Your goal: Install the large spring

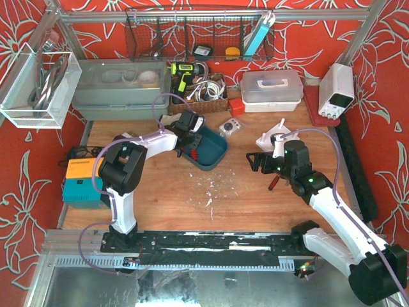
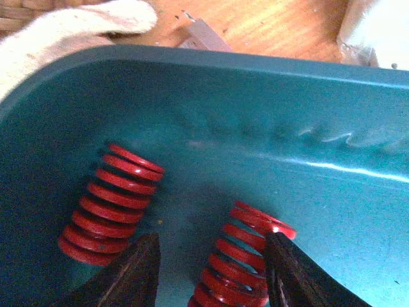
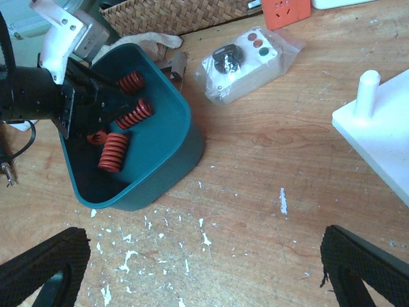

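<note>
Springs (image 3: 134, 114), red and coiled, all lie in the teal bin (image 3: 179, 160). None is on the peg (image 3: 367, 89) of the white fixture (image 3: 383, 134), so the task appears to be at its first step. Grasping, carrying and seating on the peg are all left to do.

Nearest the camera, a black rail (image 1: 204, 243) carries both arm bases at the table's front edge. Beyond it the wooden table (image 1: 211, 211) is bare apart from scattered white flecks (image 3: 204, 240). The right gripper (image 3: 204, 235) hangs over this patch with its fingers wide apart and holding nothing. The fixture stands just to its right.

Further in, the left gripper (image 2: 214, 246) reaches down into the bin. Its fingers are apart on either side of one spring (image 2: 246, 262) and are not clamped on it. A second spring (image 2: 108, 204) lies beside it. Which of them is the large one cannot be told.

Behind the bin lie a bagged button box (image 3: 246, 61) and a wicker basket (image 1: 198, 96). A grey tub (image 1: 118, 86), a clear lidded box (image 1: 271, 88) and a power supply (image 1: 337, 89) line the back. Above them hangs a wire rack (image 1: 192, 38) on a red floral wall (image 1: 307, 38).
</note>
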